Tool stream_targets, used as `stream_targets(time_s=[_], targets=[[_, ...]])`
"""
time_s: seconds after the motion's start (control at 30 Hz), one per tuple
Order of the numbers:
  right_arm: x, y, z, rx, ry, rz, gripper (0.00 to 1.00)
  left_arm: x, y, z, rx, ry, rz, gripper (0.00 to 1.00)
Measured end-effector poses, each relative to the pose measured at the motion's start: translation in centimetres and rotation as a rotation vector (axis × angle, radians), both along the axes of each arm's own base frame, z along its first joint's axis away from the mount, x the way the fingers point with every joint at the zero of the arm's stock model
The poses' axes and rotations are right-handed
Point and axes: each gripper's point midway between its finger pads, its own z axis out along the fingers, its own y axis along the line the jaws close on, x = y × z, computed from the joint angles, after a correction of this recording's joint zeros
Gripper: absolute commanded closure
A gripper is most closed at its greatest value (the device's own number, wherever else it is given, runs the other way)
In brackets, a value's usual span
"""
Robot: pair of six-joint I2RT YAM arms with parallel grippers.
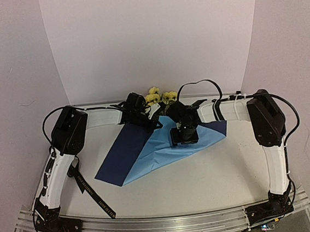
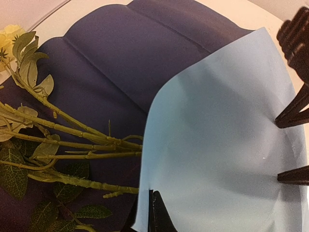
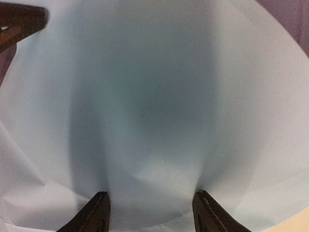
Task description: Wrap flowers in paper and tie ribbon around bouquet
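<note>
The paper [image 1: 147,149] lies on the table with its navy face up at the left and a light blue flap [image 2: 217,145] folded over toward the right. The flowers [image 1: 159,97] rest at the back, and their green stems [image 2: 72,140] run across the navy face and under the flap. My left gripper [image 2: 153,212] is shut on the flap's edge. My right gripper [image 3: 154,208] stands open over the blue flap [image 3: 154,96]. Its fingertips [image 3: 99,205] touch the paper, which bulges softly between them. The ribbon [image 1: 93,190] lies loose at the front left.
The left arm [image 1: 65,152] and the right arm [image 1: 269,132] flank the sheet. The metal rail [image 1: 165,222] runs along the near table edge. A white backdrop [image 1: 153,39] rises behind the flowers. The right gripper's dark fingers [image 2: 292,116] show at the right of the left wrist view.
</note>
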Motion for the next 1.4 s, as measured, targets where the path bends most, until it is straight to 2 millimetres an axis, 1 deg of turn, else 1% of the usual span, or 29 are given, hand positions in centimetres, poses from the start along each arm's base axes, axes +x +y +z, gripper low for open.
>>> stream_targets(time_s=[0.1,0.2,0.27,0.33,0.43,0.5,0.57,0.6,0.67,0.7,0.77,0.8,0.87,0.93,1.0,1.17,1.3,1.4], targets=[[-0.5,0.2,-0.3,-0.005,0.006,0.003,0.33,0.0,0.0,0.0,0.0,0.001,0.001,1.0],[-0.9,-0.1,-0.6,-0.027,0.005,-0.001,0.29,0.1,0.1,0.0,0.0,0.001,0.001,1.0],[-1.0,-0.5,-0.2,-0.041,-0.001,-0.005,0.25,0.1,0.1,0.0,-0.001,0.0,0.002,1.0],[-0.9,-1.0,1.4,-0.042,-0.026,-0.015,0.24,0.2,0.1,0.0,-0.006,-0.004,0.001,1.0],[-0.3,-1.8,5.1,-0.004,-0.087,-0.049,0.23,0.2,0.0,0.0,-0.02,-0.009,-0.003,1.0],[0.6,-2.5,7.7,0.028,-0.131,-0.077,0.23,0.1,0.0,0.0,-0.026,-0.002,-0.006,1.0],[2.4,-3.8,9.7,0.05,-0.169,-0.12,0.24,0.1,-0.2,0.3,-0.041,-0.002,-0.007,1.0],[3.5,-4.1,10.5,0.059,-0.189,-0.135,0.24,0.2,-0.3,0.4,-0.046,-0.001,-0.007,1.0],[5.6,-4.6,11.3,0.066,-0.218,-0.153,0.25,0.1,-0.3,0.5,-0.054,0.006,-0.004,1.0],[6.6,-4.7,11.3,0.066,-0.226,-0.162,0.25,0.1,-0.4,0.5,-0.056,0.01,-0.002,1.0],[8.4,-4.9,10.3,0.061,-0.226,-0.175,0.25,0.2,-0.4,0.6,-0.06,0.017,0.004,1.0],[9.0,-5.0,9.3,0.052,-0.214,-0.18,0.25,0.2,-0.4,0.6,-0.061,0.02,0.006,1.0],[9.3,-5.4,7.0,0.023,-0.177,-0.185,0.25,0.1,-0.4,0.7,-0.064,0.024,0.006,1.0],[9.1,-5.9,4.9,-0.007,-0.134,-0.186,0.25,0.1,-0.5,0.7,-0.066,0.026,0.004,1.0],[8.5,-6.1,3.7,-0.02,-0.101,-0.184,0.26,0.1,-0.5,0.8,-0.067,0.028,0.003,1.0],[7.0,-6.0,2.1,-0.033,-0.057,-0.187,0.27,0.2,-0.7,0.8,-0.076,0.038,0.002,1.0],[5.6,-5.5,0.8,-0.05,-0.026,-0.18,0.27,0.1,-0.8,0.1,-0.074,0.06,0.003,1.0],[4.9,-4.8,0.2,-0.054,-0.013,-0.179,0.27,0.1,-0.8,-0.6,-0.067,0.074,0.006,1.0]])
